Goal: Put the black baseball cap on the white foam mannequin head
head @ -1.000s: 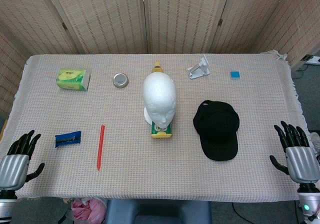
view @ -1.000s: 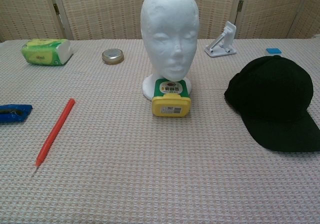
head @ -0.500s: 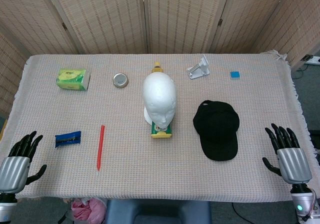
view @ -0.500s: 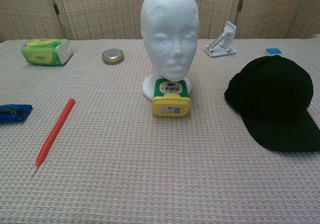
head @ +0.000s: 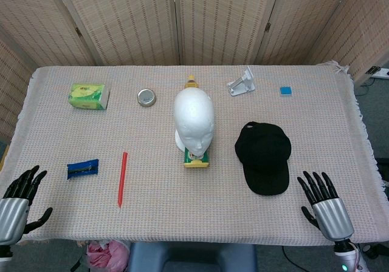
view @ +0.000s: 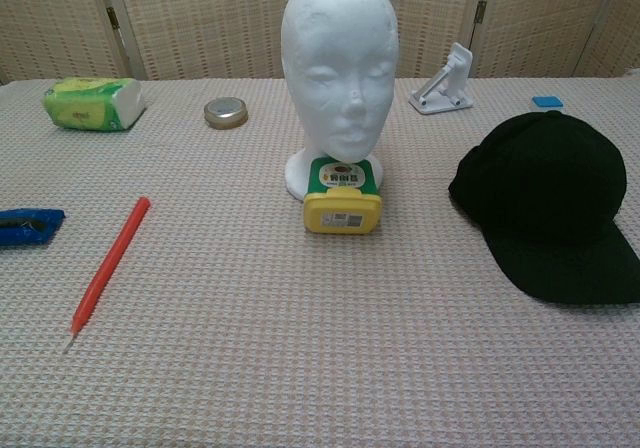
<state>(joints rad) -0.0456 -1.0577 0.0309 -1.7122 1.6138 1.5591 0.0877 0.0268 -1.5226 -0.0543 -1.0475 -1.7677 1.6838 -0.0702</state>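
**Table stock: cap flat on the cloth, foam head bare**

- Black baseball cap (head: 264, 157): lies on the table (head: 55, 132) at about 3 o'clock from the mannequin, apart from it, crown toward the far edge, brim toward the near edge.
- White foam mannequin head (head: 194, 119): upright at table centre, facing the robot, uncovered.
- Yellow container (view: 343, 200) (green label on top): at 6 o'clock of the mannequin, touching its base.
- Red pen (head: 122, 179): at 8 o'clock, lying roughly front to back.
- Blue wrapper (head: 82, 168): just left of the pen.
- Green tissue pack (head: 89, 96): at 10 o'clock, far left.
- Round metal lid (head: 146, 97): at 11 o'clock.
- White bracket (head: 242, 82): at 1 o'clock.
- Small blue square (head: 285, 91): at 2 o'clock.
- Right hand (head: 325, 209): near edge, at 5 o'clock of the cap, fingers spread, holding nothing.
- Left hand (head: 17, 204): near left corner, fingers spread, holding nothing.
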